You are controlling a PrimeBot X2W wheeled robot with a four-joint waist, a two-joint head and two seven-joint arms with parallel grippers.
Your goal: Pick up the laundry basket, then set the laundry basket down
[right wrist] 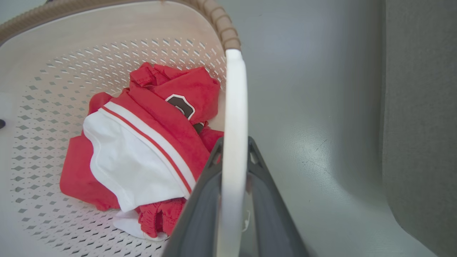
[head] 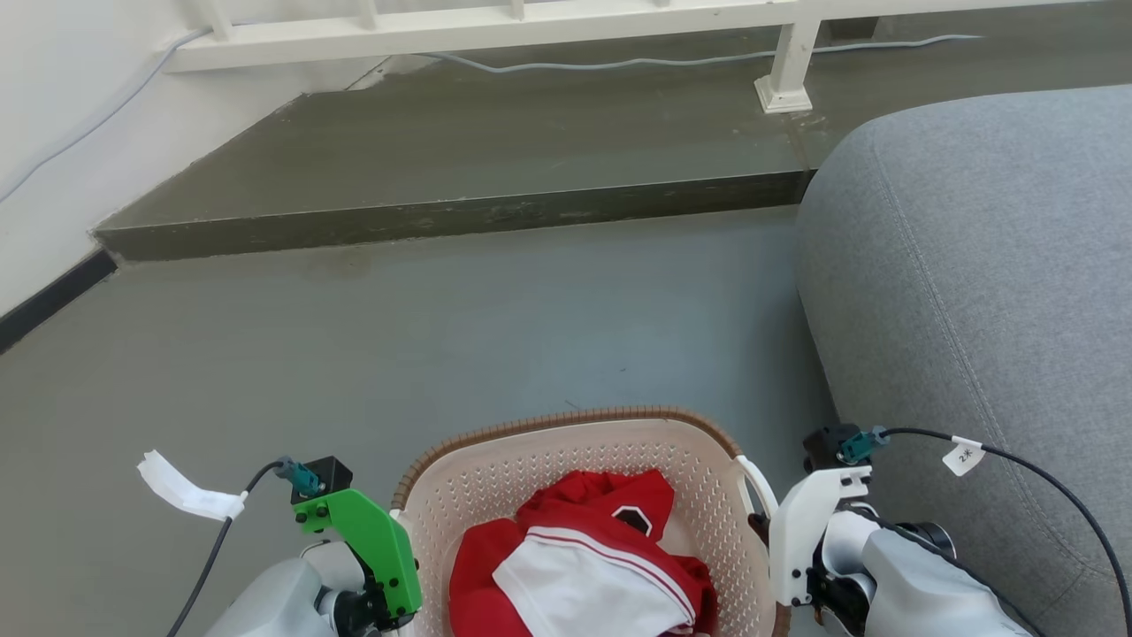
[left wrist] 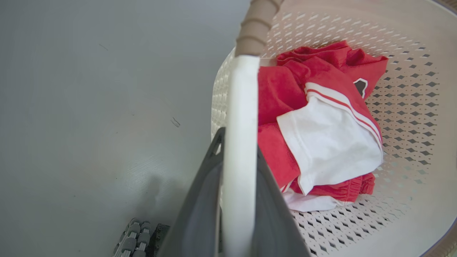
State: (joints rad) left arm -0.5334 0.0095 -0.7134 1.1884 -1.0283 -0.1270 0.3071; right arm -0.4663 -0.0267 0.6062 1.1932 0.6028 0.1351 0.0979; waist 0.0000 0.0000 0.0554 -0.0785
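A grey sofa [head: 973, 292] stands close on the right of the laundry basket [head: 566, 416], and a dark raised step [head: 460, 212] with a white railing [head: 495, 22] and a cable [head: 619, 62] lies well ahead across the floor [head: 442, 336]. The basket, low between the two arms, holds crumpled red and white clothes [head: 575, 566]. The left gripper [left wrist: 237, 142] is clamped on the left white handle [left wrist: 241, 107] and the right gripper [right wrist: 234, 146] on the right white handle [right wrist: 234, 100], one dark finger either side; whether the basket rests on the floor I cannot tell.
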